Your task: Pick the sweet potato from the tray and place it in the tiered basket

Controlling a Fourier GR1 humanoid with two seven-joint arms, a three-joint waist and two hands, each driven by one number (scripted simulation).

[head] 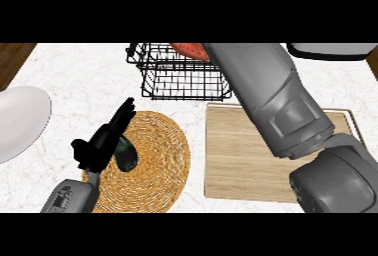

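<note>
A reddish-orange sweet potato point(190, 50) shows at the top of the black wire tiered basket point(181, 80), partly hidden by my right forearm. That forearm reaches up across the wooden tray point(236, 160) to the basket; the right hand itself is out of view past the top edge, so its fingers cannot be seen. My left hand point(103, 140) rests open at the lower left, fingers straight and pointing up, above a woven mat.
A round woven straw mat point(159, 160) lies left of the tray, with a dark green object point(125, 154) on it under my left hand. A white plate point(18, 120) sits at the left edge. A white and dark vessel point(328, 50) stands at the top right.
</note>
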